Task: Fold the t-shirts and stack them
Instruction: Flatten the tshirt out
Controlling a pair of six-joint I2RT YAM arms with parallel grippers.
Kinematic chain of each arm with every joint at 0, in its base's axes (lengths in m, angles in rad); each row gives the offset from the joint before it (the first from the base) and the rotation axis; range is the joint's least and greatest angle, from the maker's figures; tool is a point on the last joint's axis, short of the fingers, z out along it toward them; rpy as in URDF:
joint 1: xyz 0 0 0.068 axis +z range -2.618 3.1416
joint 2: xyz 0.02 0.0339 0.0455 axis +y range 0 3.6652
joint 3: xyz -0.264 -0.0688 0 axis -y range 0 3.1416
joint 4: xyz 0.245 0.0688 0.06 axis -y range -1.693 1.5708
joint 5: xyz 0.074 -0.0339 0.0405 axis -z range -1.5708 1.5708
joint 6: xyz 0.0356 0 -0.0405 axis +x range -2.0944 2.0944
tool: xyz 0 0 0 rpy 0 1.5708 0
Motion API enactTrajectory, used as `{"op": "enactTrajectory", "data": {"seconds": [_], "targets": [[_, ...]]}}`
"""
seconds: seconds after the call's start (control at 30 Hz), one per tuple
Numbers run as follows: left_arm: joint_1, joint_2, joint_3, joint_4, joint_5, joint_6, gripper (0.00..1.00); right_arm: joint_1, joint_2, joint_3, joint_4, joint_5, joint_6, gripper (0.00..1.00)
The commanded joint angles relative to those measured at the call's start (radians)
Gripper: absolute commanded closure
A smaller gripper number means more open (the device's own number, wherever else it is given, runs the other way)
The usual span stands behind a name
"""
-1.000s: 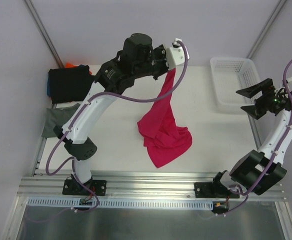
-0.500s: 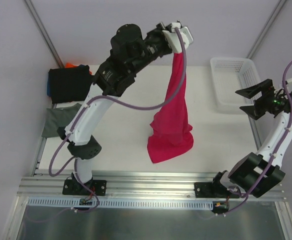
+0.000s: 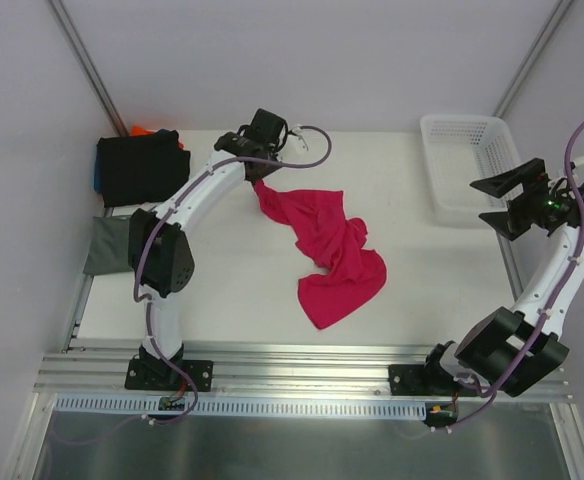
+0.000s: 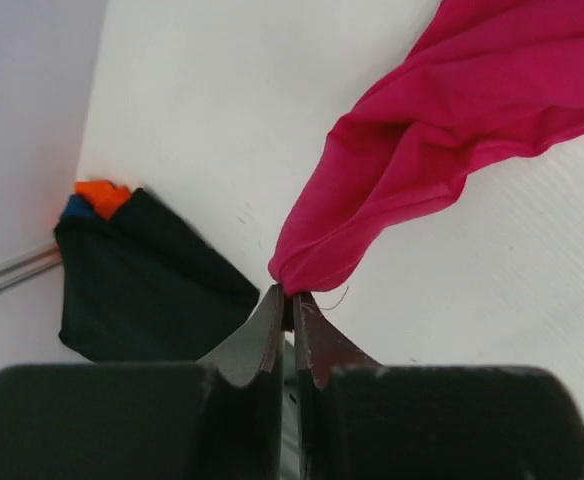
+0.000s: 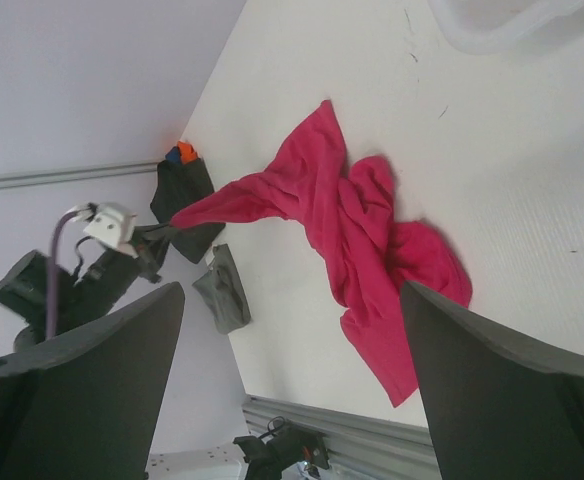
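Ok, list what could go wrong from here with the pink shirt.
1. The left fingers pinch only a small bunched tip of the pink shirt, so a pull may slip it free.
2. It lies twisted and crumpled; the right fingers hang open by the basket, so one-handed spreading could leave a skewed fold.
3. The folded black shirt sits near the left arm and might get nudged.
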Motion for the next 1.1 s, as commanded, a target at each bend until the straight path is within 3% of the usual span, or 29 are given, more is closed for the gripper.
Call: {"op": "enactTrajectory", "data": {"seconds": [0.0, 0.13, 0.27, 0.37, 0.47, 0.57, 0.6, 0.63, 0.67, 0.7, 0.73, 0.77, 0.83, 0.9, 1.07], "targets": [[-0.033, -0.217, 0.111, -0.037, -0.024, -0.051, 1.00, -0.004, -0.042, -0.003, -0.010, -0.001, -0.016, 0.06], [-0.066, -0.227, 0.232, -0.072, 0.014, -0.073, 1.00, -0.003, -0.052, -0.001, -0.015, -0.006, -0.019, 0.06], [-0.180, -0.217, 0.528, -0.068, 0.112, -0.168, 1.00, -0.001, -0.072, -0.030, 0.010, -0.023, -0.001, 0.06], [-0.289, -0.207, 0.648, 0.104, 0.081, -0.130, 1.00, -0.003, -0.088, -0.047, 0.010, -0.027, 0.001, 0.06], [-0.257, -0.139, 0.648, 0.306, -0.025, 0.026, 1.00, -0.003, -0.092, -0.052, 0.007, -0.026, 0.004, 0.06], [-0.095, 0.047, 0.642, 0.165, -0.163, 0.036, 1.00, -0.001, -0.089, -0.047, 0.010, -0.027, 0.013, 0.06], [-0.056, 0.129, 0.657, 0.041, -0.209, -0.011, 1.00, -0.003, -0.089, -0.044, 0.007, -0.027, 0.016, 0.06], [-0.027, 0.150, 0.674, -0.196, -0.190, -0.083, 1.00, -0.003, -0.089, -0.034, 0.004, -0.029, 0.015, 0.06], [0.033, 0.149, 0.647, -0.303, -0.152, -0.240, 1.00, -0.001, -0.092, -0.027, -0.001, -0.027, 0.012, 0.06], [0.056, 0.091, 0.584, -0.357, -0.103, -0.305, 1.00, -0.001, -0.094, -0.023, -0.007, -0.027, 0.009, 0.06], [0.071, 0.040, 0.382, -0.382, -0.035, -0.349, 1.00, 0.002, -0.098, -0.021, -0.007, -0.026, 0.006, 0.06], [0.076, -0.015, 0.285, -0.381, -0.004, -0.387, 1.00, 0.000, -0.103, -0.027, -0.004, -0.027, 0.006, 0.06], [0.023, -0.138, 0.184, -0.385, 0.031, -0.393, 1.00, 0.000, -0.121, -0.046, 0.004, -0.026, 0.010, 0.06], [-0.048, -0.189, 0.232, -0.385, 0.028, -0.355, 1.00, 0.002, -0.144, -0.085, 0.007, -0.027, 0.010, 0.06], [-0.359, -0.154, 0.614, -0.286, 0.009, -0.285, 1.00, 0.002, -0.187, -0.147, 0.021, -0.044, 0.022, 0.06]]}}
